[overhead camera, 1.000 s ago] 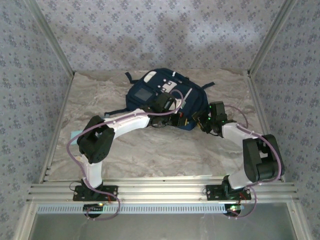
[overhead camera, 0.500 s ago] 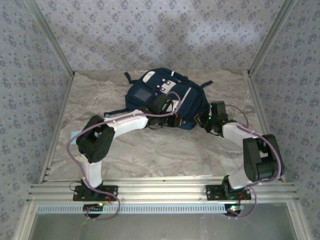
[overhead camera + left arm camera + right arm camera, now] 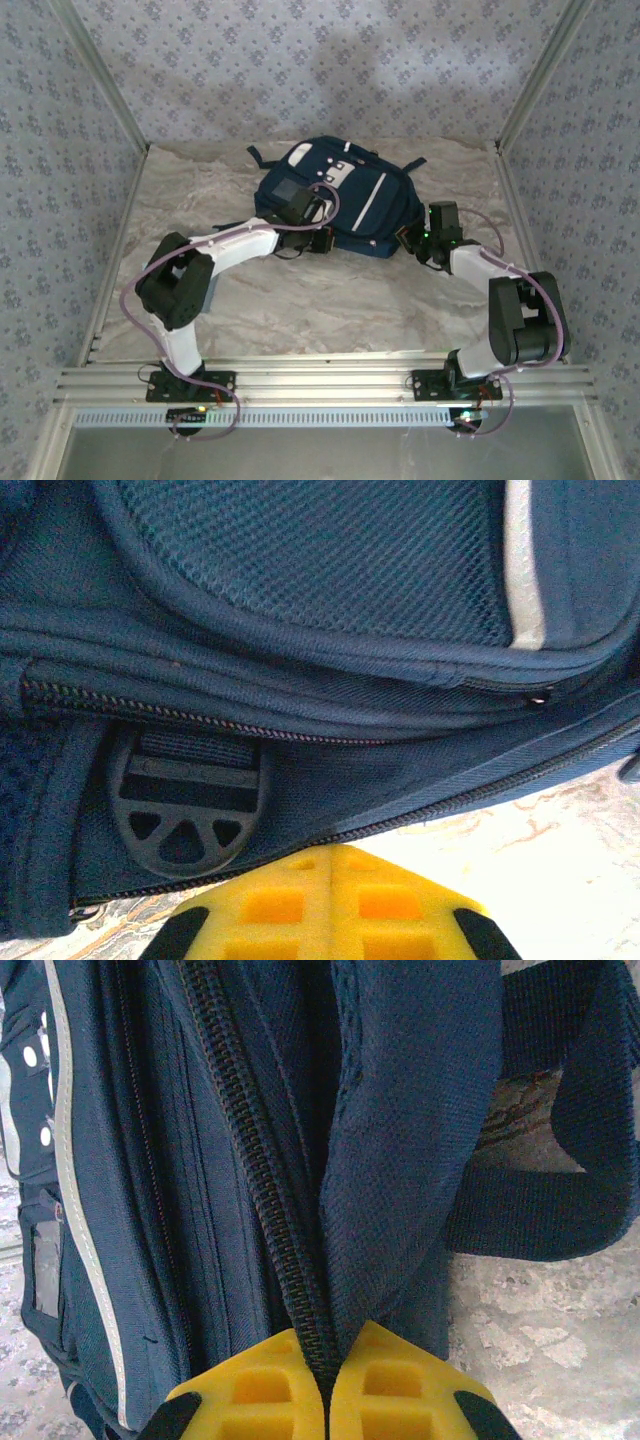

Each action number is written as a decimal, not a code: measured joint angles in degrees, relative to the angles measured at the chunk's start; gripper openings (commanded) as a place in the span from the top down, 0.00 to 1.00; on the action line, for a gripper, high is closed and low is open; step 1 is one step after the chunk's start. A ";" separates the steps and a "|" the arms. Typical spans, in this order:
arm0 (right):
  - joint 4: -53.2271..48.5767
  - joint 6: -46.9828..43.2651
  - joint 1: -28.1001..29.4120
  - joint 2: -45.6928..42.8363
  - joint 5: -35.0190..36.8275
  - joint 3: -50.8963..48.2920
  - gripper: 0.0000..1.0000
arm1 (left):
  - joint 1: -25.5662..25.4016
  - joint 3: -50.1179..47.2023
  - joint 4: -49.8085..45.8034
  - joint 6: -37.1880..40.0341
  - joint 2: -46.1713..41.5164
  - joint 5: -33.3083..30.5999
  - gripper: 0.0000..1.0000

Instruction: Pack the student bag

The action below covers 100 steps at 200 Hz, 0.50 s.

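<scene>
The student bag [image 3: 350, 190], navy with white stripes and a grey patch, lies flat at the back middle of the table. My left gripper [image 3: 320, 238] sits at its near edge. In the left wrist view its yellow fingers [image 3: 335, 852] are pressed together with nothing between them, tips against the lower zipper seam of the bag [image 3: 320, 610], beside a black plastic buckle [image 3: 185, 815]. My right gripper [image 3: 412, 240] is at the bag's near right corner. In the right wrist view it [image 3: 327, 1345] is shut on the zipper edge of the bag [image 3: 150, 1160].
A dark strap [image 3: 560, 1220] loops off the bag's right side onto the marble tabletop [image 3: 300, 300]. Patterned walls and aluminium posts [image 3: 530, 90] close in the back and sides. Bare tabletop lies in front of the bag.
My right gripper has closed on the bag's zipper edge and drawn slightly back to the right. The left gripper has slid left along the bag's near edge, still shut.
</scene>
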 measured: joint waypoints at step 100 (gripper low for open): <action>0.92 2.27 5.53 0.33 2.19 0.15 1.00 | -7.50 1.99 5.97 -8.83 0.35 8.11 0.42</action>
